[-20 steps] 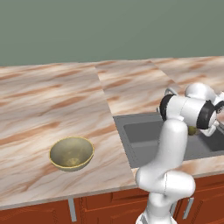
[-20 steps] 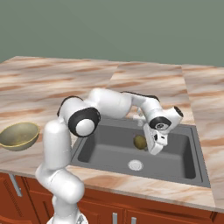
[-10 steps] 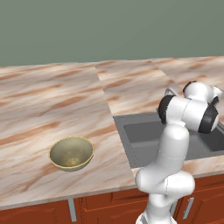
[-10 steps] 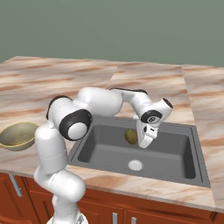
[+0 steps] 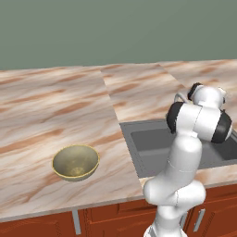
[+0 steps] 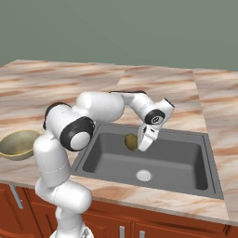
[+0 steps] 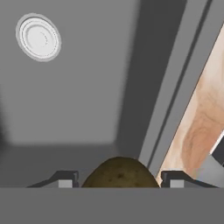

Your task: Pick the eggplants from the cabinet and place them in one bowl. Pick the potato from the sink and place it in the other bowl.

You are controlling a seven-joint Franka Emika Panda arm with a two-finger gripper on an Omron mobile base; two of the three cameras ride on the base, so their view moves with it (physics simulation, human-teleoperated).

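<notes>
Marble-patterned pink counter [image 5: 55,111] fills the frame's middle, with a dark grey rectangular sink [image 6: 181,162] at lower right. Above the basin, the two-finger gripper [image 6: 139,139] is clamped around the small olive-brown potato [image 6: 131,142], lifted off the floor. Carrying is the step in hand; next it must swing to the deep olive-tan bowl [image 5: 75,162] at lower left.

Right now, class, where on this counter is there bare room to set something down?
Bare marble runs between the olive-tan bowl and the sink, and behind both toward the wall. It is crowded over the sink, where the pincer holds the potato.
</notes>
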